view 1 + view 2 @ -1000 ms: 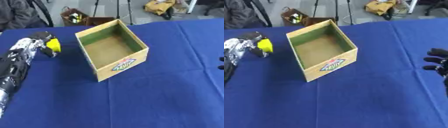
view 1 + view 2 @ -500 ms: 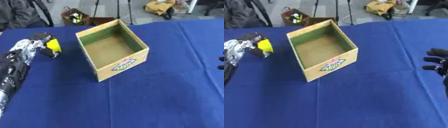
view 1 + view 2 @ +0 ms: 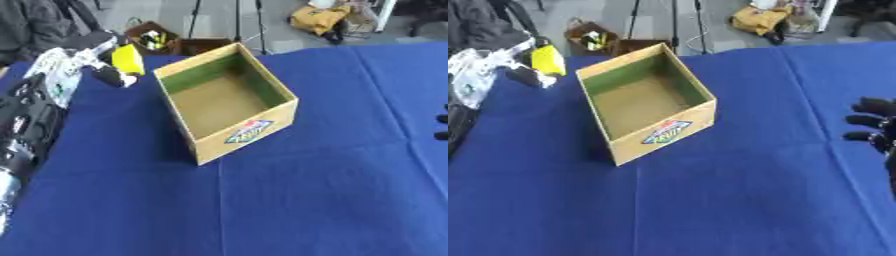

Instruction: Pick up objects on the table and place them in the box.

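Blue cloth covers the surface (image 3: 306, 200), and beyond its far edge lies a grey floor with tripod legs, a brown basket (image 3: 150, 39) and a yellow bag (image 3: 319, 17). An open wooden box (image 3: 229, 100) stands on the cloth a little left of centre, turned at an angle, green along its inner far wall and with a coloured label on its near face; nothing shows inside it. To its left the left hand (image 3: 96, 57) is raised at the far left, fingers clamped on a yellow block (image 3: 128, 59) held beside the box's far left corner and off the cloth. The left eye view shows the whole black and silver forearm running down the left edge, while of the right hand it shows only dark fingertips at the right edge. The right eye view shows more of that right hand (image 3: 875, 131): fingers curled, holding nothing, well apart from the box
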